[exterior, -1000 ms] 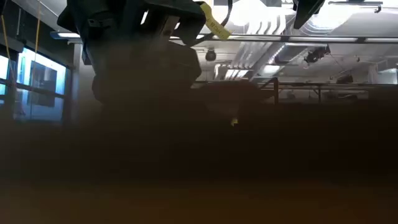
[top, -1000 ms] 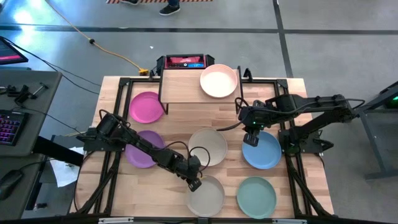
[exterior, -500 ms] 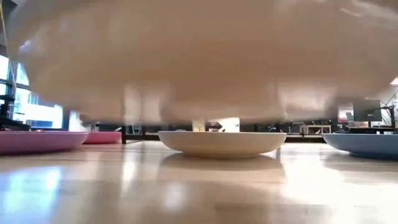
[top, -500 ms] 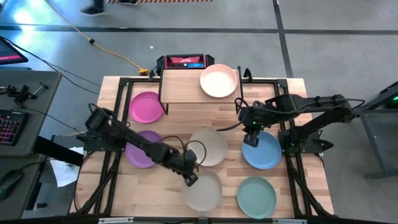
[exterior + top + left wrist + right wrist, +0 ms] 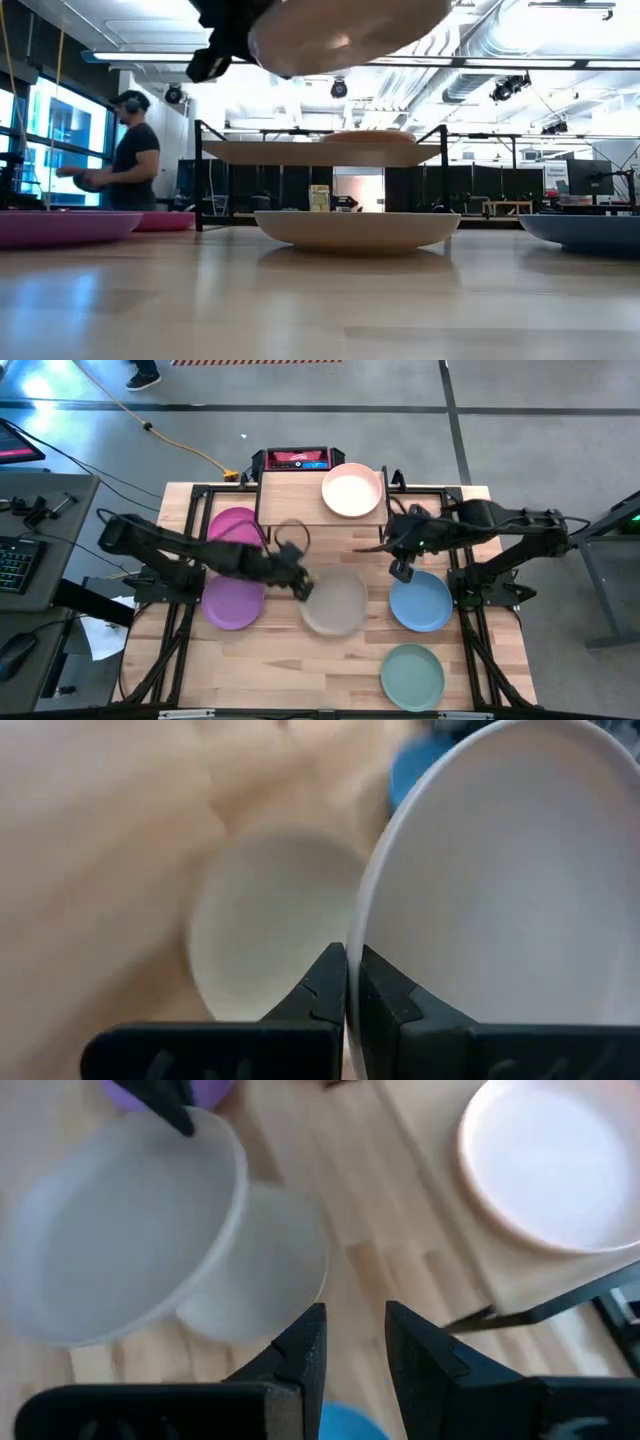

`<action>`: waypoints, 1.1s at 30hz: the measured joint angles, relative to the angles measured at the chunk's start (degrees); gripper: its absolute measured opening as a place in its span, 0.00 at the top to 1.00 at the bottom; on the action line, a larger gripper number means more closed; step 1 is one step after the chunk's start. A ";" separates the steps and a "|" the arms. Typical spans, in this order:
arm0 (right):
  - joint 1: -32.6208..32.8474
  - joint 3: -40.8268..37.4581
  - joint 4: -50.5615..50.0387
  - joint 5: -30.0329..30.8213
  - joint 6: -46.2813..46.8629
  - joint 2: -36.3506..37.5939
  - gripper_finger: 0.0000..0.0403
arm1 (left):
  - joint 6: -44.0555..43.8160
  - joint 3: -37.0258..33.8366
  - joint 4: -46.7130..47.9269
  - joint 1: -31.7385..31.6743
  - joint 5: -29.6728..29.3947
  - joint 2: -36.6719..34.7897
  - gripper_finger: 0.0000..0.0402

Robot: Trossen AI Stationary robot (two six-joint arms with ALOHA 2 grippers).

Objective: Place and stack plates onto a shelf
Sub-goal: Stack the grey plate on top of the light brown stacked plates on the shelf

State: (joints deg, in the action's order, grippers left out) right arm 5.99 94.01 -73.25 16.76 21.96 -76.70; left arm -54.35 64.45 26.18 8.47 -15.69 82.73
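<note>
Nearest the bottom edge of the high view, a teal plate (image 5: 411, 675) lies alone at lower right of the table (image 5: 270, 670). Above it sits a blue plate (image 5: 421, 602), and level with that, at frame centre, the left gripper (image 5: 299, 584) holds a beige plate (image 5: 336, 602) by its rim, fingers (image 5: 325, 995) pinched tight on the edge. The low view shows that plate lifted high in the top of the frame, tilted, with a cream plate (image 5: 357, 229) resting on the wood directly under it. To the left of centre a purple plate (image 5: 232, 603) lies on the table, and a pink plate (image 5: 235, 526) sits just above it in the frame, partly crossed by the left arm. The right gripper (image 5: 400, 568) hovers above the blue plate's upper edge, empty, its fingers (image 5: 300, 1350) a modest gap apart. At top centre stands the shelf (image 5: 285, 498), carrying one peach plate (image 5: 352, 491) on its right half. That makes seven plates I can count: one each of teal, blue, beige, cream, purple, pink and peach. Beyond the table, at the left of the low view, a person (image 5: 128, 155) stands in the room.
</note>
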 joint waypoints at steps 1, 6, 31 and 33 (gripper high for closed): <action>-0.48 0.70 0.53 0.60 -0.07 0.04 0.79 | 1.14 0.00 -0.98 -1.49 -0.42 -0.84 1.00; -3.68 2.15 3.81 4.78 -1.50 -0.02 0.79 | 7.27 0.06 -2.73 -8.75 -1.74 -3.95 1.00; -22.02 2.31 27.19 6.20 -20.79 -7.75 0.67 | 37.67 0.02 -15.70 -32.60 -1.53 -4.80 1.00; -22.26 2.26 28.26 7.95 -20.92 -9.19 0.67 | 39.56 0.02 -16.97 -33.16 -1.61 -4.80 1.00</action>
State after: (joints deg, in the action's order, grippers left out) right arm -16.27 96.27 -44.99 24.71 1.04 -85.89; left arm -14.79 64.47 9.21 -24.69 -17.30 77.93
